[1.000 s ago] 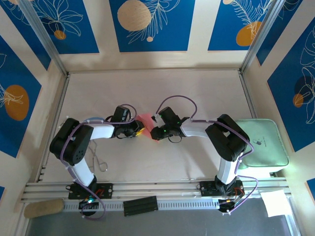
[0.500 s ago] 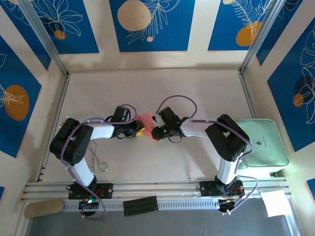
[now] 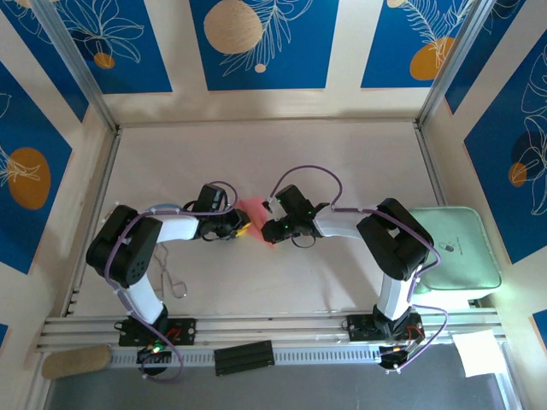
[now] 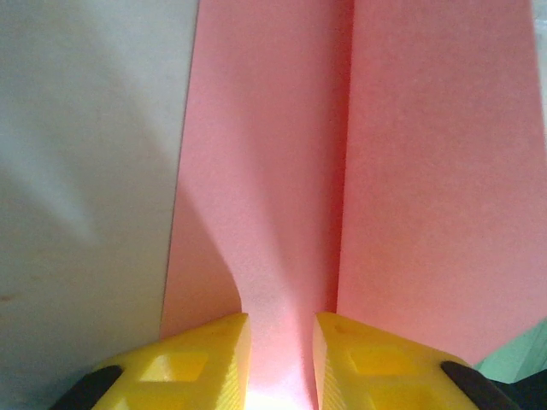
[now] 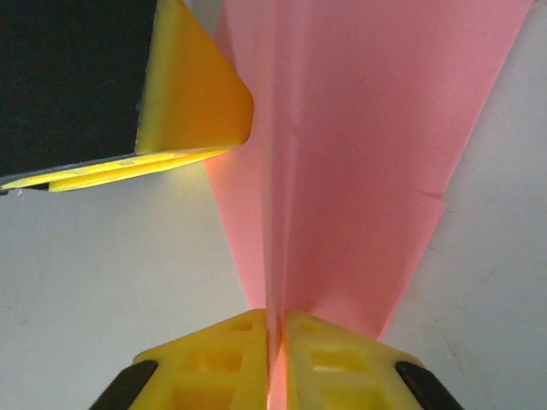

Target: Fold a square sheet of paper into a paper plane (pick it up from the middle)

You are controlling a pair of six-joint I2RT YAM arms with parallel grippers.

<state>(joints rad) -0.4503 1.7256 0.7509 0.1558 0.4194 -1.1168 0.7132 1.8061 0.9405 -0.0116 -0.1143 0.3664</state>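
The pink square sheet of paper [image 3: 254,207] is folded into a creased, tapering dart, the paper plane, at the table's middle between both grippers. From the left, my left gripper [image 3: 243,224] meets it. In the left wrist view its yellow jaws [image 4: 280,320] stand narrowly apart, and the paper [image 4: 427,188] lies beneath them, with nothing gripped in the gap. From the right, my right gripper [image 3: 267,229] reaches it. Its jaws [image 5: 275,318] are pressed shut on the plane's centre crease [image 5: 367,128], and the left gripper's finger [image 5: 197,94] rests at the paper's far edge.
A pale green pad [image 3: 453,248] lies off the table's right edge. A white paper sheet [image 3: 479,352] sits at the near right, a black block [image 3: 244,357] on the front rail, and a tan roll [image 3: 75,362] at the near left. Metal frame posts bound the table.
The right gripper's jaws have closed tighter on the crease. Both arms and the paper stay in almost the same place.
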